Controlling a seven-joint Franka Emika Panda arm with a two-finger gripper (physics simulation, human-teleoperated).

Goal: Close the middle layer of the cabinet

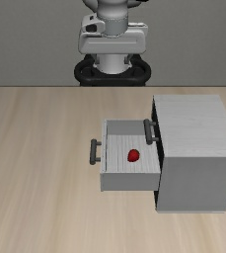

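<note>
A grey cabinet [195, 138] stands on the wooden table at the exterior view's right. One of its drawers [119, 176] is pulled out toward the left, with a dark handle [96, 150] on its front. A small red object [133, 155] lies inside the drawer. A second dark handle [151, 129] sits against the cabinet's face above the open drawer. My gripper [113, 44] hangs high at the top centre, near the robot's base, far from the drawer and touching nothing.
The robot's black base ring [113, 71] stands at the table's far edge. The wooden tabletop [40, 168] stretches bare to the left of the drawer.
</note>
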